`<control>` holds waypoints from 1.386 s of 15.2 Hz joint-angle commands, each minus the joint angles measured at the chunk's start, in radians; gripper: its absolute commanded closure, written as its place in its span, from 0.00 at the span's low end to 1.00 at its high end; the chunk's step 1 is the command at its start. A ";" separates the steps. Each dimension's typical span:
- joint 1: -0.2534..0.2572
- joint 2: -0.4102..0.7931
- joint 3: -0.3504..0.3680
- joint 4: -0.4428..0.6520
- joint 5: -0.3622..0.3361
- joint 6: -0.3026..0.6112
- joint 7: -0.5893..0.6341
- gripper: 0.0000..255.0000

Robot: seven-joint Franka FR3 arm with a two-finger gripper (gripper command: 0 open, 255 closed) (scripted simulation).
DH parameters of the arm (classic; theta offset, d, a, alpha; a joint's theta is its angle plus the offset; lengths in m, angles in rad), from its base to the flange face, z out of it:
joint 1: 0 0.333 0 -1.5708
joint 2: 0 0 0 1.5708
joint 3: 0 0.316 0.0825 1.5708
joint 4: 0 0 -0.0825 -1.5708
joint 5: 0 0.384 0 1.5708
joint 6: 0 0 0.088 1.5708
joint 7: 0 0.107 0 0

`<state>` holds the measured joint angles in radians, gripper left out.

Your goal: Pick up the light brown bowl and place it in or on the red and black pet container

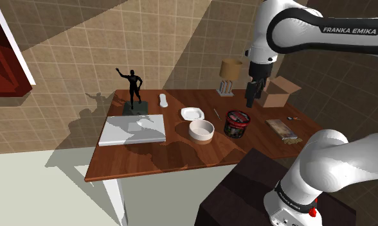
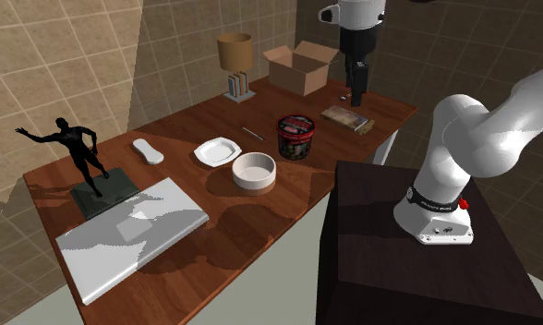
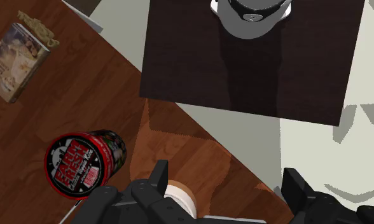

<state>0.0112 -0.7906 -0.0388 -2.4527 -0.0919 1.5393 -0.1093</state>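
Note:
The pale, off-white round bowl sits upright on the brown table, near its front edge. Just beside it, toward the shoulder view's right, stands the red and black pet container with a printed lid. My gripper hangs high above the table, past the container and near the cardboard box. It is open and holds nothing. In the wrist view a sliver of the bowl peeks out by one finger.
A small white dish lies behind the bowl. A flat white board and a black figurine occupy the shoulder view's left. A lamp, an open cardboard box and a packet sit around the gripper. The dark stand adjoins the table.

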 commanded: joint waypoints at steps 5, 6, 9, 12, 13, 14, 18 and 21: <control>-0.001 0.091 -0.018 -0.053 -0.004 0.154 -0.003 0.00; 0.000 0.118 -0.023 -0.062 -0.005 0.193 -0.004 0.00; 0.000 0.207 -0.036 -0.082 -0.006 0.309 -0.007 0.00; 0.001 0.308 -0.048 -0.087 -0.004 0.422 -0.012 0.00; 0.002 0.344 -0.053 -0.086 -0.003 0.459 -0.014 0.00; 0.003 0.380 -0.057 -0.083 -0.001 0.496 -0.017 0.00; 0.007 0.535 -0.071 -0.055 0.012 0.633 -0.030 0.00; 0.010 0.656 -0.079 -0.019 0.029 0.724 -0.045 0.00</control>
<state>0.0221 -0.1807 -0.1125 -2.4837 -0.0678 2.2255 -0.1457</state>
